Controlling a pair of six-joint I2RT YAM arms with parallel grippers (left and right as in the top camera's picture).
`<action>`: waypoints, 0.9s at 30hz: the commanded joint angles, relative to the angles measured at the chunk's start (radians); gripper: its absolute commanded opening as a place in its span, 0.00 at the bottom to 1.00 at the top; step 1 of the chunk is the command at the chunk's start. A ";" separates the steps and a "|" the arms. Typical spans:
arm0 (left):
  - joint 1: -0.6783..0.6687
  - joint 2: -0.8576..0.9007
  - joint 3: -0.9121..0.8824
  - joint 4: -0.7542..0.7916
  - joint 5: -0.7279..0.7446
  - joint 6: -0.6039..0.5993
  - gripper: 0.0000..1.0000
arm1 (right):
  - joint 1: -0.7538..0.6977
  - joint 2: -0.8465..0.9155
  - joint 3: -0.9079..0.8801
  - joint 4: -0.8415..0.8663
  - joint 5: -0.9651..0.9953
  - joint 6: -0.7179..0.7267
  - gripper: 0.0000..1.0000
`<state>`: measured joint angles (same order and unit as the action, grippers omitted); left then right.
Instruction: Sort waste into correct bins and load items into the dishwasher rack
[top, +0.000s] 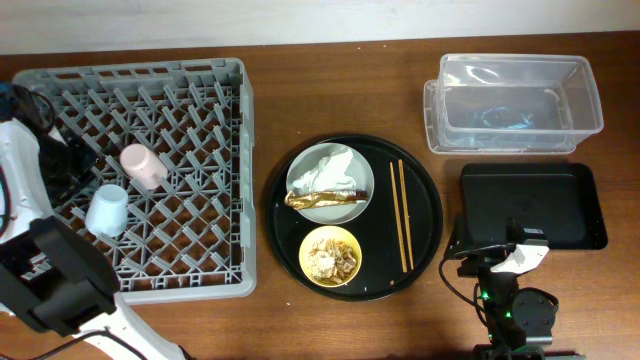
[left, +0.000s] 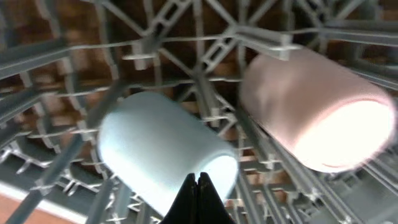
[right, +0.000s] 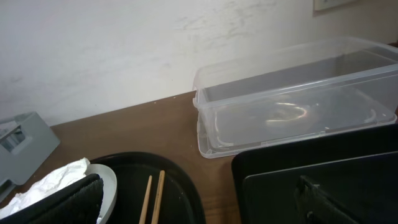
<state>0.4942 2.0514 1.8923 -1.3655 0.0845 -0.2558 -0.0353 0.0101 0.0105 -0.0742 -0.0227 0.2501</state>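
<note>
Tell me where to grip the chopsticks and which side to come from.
Grip the chopsticks at mid-length, coming straight down from above and pinching across the pair. They lie flat, parallel and close together on the round black tray, with bare tray on both sides there, so one pinch likely gathers both.

Light-blue cup (left: 165, 155) lies tilted among the pegs of the grey dishwasher rack (left: 205, 37), blurred. Pink cup (left: 317, 112) just right of it and slightly higher, also tilted, a lattice bar between the two. Left gripper (left: 198, 194) directly below the blue cup at frame bottom, dark fingertips pressed together, nothing between them. Brown wooden table (left: 163, 28) shows through the lattice above the blue cup.
</note>
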 joint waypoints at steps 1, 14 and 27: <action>-0.035 -0.032 -0.009 0.007 0.028 0.049 0.00 | 0.009 -0.006 -0.005 -0.005 0.005 -0.010 0.99; -0.042 -0.031 -0.074 0.004 -0.115 -0.020 0.00 | 0.009 -0.006 -0.005 -0.005 0.005 -0.010 0.99; 0.064 -0.070 -0.061 -0.047 -0.214 -0.175 0.00 | 0.009 -0.006 -0.005 -0.005 0.005 -0.010 0.99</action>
<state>0.4919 2.0178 1.8267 -1.3956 -0.0872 -0.3691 -0.0353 0.0101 0.0105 -0.0742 -0.0227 0.2497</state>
